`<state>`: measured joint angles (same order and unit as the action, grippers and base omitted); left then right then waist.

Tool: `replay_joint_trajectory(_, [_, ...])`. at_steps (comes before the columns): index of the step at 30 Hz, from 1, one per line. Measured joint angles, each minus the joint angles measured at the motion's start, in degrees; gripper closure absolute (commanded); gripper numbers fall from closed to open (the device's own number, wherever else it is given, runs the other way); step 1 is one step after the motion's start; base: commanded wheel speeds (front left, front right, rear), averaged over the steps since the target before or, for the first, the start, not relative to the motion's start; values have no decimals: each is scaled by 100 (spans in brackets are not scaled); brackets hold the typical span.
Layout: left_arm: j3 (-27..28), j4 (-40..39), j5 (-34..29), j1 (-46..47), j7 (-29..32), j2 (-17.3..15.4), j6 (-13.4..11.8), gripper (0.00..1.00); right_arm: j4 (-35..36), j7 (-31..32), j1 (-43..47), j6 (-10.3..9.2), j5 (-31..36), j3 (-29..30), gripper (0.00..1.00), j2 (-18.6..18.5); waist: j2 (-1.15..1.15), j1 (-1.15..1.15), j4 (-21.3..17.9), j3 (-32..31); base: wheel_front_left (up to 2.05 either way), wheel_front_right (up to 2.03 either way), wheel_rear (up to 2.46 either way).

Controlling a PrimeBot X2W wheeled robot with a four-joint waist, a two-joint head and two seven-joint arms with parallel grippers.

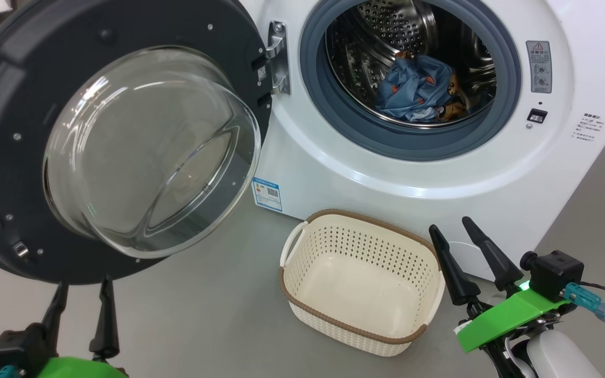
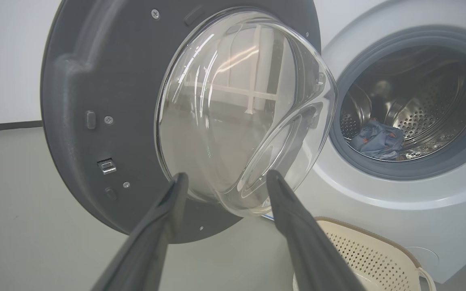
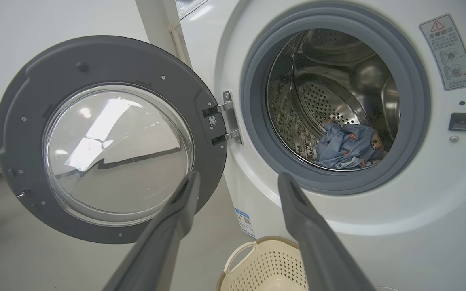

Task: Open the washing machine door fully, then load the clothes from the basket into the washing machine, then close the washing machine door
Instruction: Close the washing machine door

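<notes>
The washing machine (image 1: 439,173) stands with its round door (image 1: 3,157) swung wide open to the left, glass bowl (image 1: 150,152) bulging toward me. Light blue printed clothes (image 1: 413,89) lie in the steel drum, also seen as clothes (image 3: 346,145) and clothes (image 2: 376,139). The cream basket (image 1: 302,262) sits on the floor below the opening, with nothing in it. My left gripper (image 1: 83,286) is open just under the door's lower edge. My right gripper (image 1: 452,226) is open at the basket's right side, holding nothing.
The hinge (image 1: 277,58) sits between door and drum opening. A blue label sticker (image 1: 267,194) is on the machine's lower front. Grey floor (image 1: 202,315) spreads left of the basket. A white wall (image 2: 6,60) stands behind the door.
</notes>
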<state>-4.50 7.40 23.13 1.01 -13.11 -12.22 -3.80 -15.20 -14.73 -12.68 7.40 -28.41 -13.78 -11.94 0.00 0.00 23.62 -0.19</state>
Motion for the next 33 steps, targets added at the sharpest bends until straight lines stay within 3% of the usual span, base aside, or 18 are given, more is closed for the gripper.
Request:
replay_joint_trajectory(2, [4,-1,2,1,0,-31,1,0,-1,0,0,0,0,0,0,-1,0,0,-7,-2,0,0,0])
replay_joint_trajectory(3, [12,-7,13,2,0,-53,1,7,-1,0,0,0,0,0,0,-1,0,0,-10,-2,0,0,0])
replay_joint_trajectory(6, [56,-62,59,10,0,-91,2,83,0,0,0,0,-1,0,0,-3,0,0,-21,3,0,0,0])
replay_joint_trajectory(7, [78,-103,85,13,-1,-91,2,100,0,0,0,0,0,0,0,-3,0,0,-25,7,0,0,0])
replay_joint_trajectory(17, [648,-567,1167,464,32,-123,413,100,0,0,0,0,0,9,0,-68,0,0,-55,92,0,0,0])
replay_joint_trajectory(23, [1434,-805,2239,1066,235,-268,590,100,-4,0,-2,0,0,-13,0,-123,0,0,-97,168,0,0,0])
replay_joint_trajectory(28, [2097,-286,3265,1703,439,-534,833,100,-18,0,-9,0,1,-44,0,-236,0,0,-141,270,0,0,0])
replay_joint_trajectory(33, [2513,489,4128,2381,817,-815,920,100,-24,0,-26,0,1,-79,0,-313,0,0,-220,338,0,0,0])
